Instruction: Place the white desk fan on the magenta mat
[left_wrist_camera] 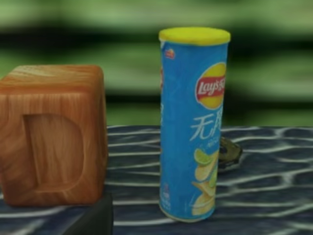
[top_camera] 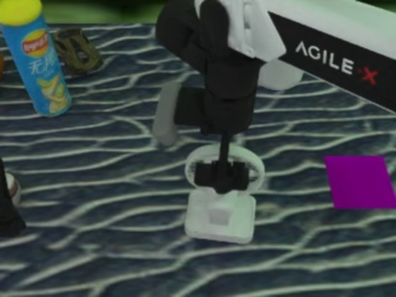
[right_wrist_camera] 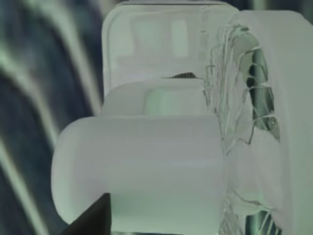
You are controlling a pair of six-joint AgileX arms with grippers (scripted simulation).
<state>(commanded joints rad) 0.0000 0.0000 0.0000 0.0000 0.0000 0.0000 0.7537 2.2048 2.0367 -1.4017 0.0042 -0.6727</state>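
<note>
Top view: the right gripper [top_camera: 221, 175] hangs straight down over the white desk fan [top_camera: 221, 201] at the middle of the table, its dark fingers set against the fan's round cage head; whether they press on it cannot be told. The fan stands upright on its rounded square base, on the blue, white-veined tablecloth [top_camera: 111, 247]. The magenta mat [top_camera: 361, 181] lies flat well apart from the fan, near the table's right edge, with nothing on it. The right wrist view looks close onto the fan's motor hub [right_wrist_camera: 146, 171] and wire cage [right_wrist_camera: 254, 127]. A white mug [top_camera: 279, 73] sits behind the arm. At the table's left rear stands a blue Lay's chip can [top_camera: 36, 59] with a yellow lid, and a wooden block [left_wrist_camera: 54, 134] shows beside it in the left wrist view. The left gripper is partly in sight at the top view's left edge.
</note>
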